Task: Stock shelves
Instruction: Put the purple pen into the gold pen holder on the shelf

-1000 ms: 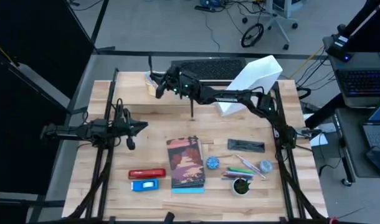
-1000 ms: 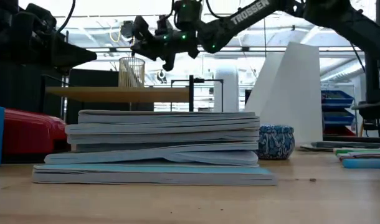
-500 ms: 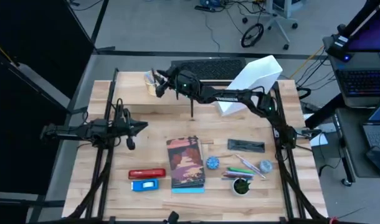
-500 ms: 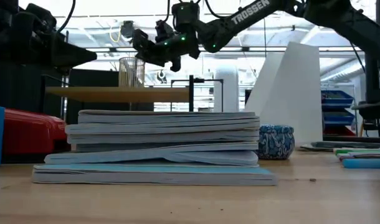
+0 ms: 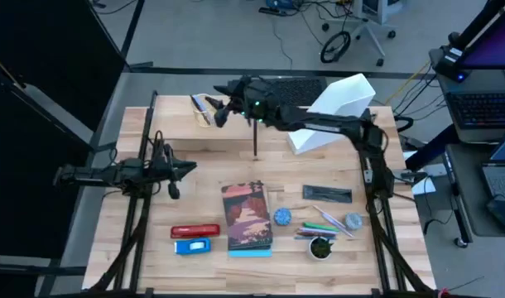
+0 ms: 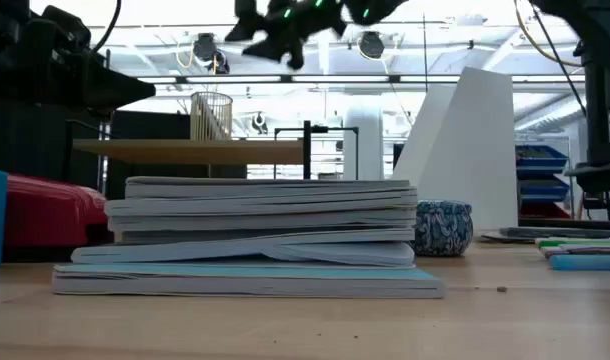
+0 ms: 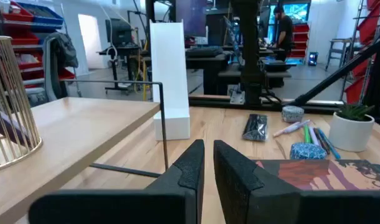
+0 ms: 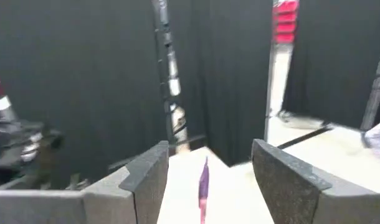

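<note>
The low wooden shelf [image 5: 236, 112] stands at the far side of the counter [image 5: 137, 248], with the white file holder [image 5: 339, 108] leaning just beside it on the right. A wire pen cup [image 6: 211, 115] sits near the middle of the shelf, holding something dark that looks like pens.

The right claw [image 5: 222, 112] hangs above the shelf near that cup, its fingers [image 8: 146, 171] spread wide with nothing between them; a purple pen [image 8: 203, 180] shows beyond the gap, apart from both fingers.

The left claw [image 5: 183, 168] waits over the counter's left side, its fingers [image 7: 187, 168] nearly touching and empty.

The remaining stock lies grouped at the near edge, within reach: a stack of books [image 5: 247, 217], a red stapler [image 5: 195, 230], loose pens [image 5: 319, 225] and a small potted plant [image 5: 320, 247].
</note>
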Robot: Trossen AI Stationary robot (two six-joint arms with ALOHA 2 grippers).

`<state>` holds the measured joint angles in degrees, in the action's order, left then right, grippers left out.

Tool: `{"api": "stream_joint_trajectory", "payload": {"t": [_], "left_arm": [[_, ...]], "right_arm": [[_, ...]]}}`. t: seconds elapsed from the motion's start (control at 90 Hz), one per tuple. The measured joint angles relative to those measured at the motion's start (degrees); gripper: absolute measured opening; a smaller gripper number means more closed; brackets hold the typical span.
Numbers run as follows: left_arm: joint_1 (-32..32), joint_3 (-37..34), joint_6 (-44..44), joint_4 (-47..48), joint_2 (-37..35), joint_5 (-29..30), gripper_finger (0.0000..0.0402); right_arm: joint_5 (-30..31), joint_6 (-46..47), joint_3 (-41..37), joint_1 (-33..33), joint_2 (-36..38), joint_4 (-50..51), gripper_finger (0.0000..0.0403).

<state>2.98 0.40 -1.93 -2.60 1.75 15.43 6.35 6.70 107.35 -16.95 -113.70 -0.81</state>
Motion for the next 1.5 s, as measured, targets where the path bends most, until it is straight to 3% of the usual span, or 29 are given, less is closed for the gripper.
{"api": "stream_joint_trajectory", "payload": {"t": [0.333,0.544,0.678,0.967,1.244,1.5], "left_arm": [[0.0,0.0,-1.5,0.0,0.0,0.1,0.0022],[0.0,0.0,-1.7,0.0,0.0,0.1,0.0022],[0.0,0.0,-1.7,0.0,0.0,0.1,0.0022],[0.0,0.0,-2.0,0.0,0.0,0.1,0.0022],[0.0,0.0,-1.9,0.0,0.0,0.1,0.0022],[0.0,0.0,-1.4,0.0,0.0,0.0,0.0022]], "right_arm": [[-2.2,3.4,0.0,4.5,14.1,41.4,0.0197],[-1.7,8.2,-1.1,9.9,18.9,58.0,0.0196],[1.1,11.5,-7.6,14.0,22.9,60.0,0.0196],[8.9,26.5,-30.9,23.7,37.3,55.3,0.0196],[8.7,40.2,-49.7,32.3,45.2,54.3,0.0196],[5.4,48.4,-57.8,37.7,45.0,53.5,0.0196]]}}
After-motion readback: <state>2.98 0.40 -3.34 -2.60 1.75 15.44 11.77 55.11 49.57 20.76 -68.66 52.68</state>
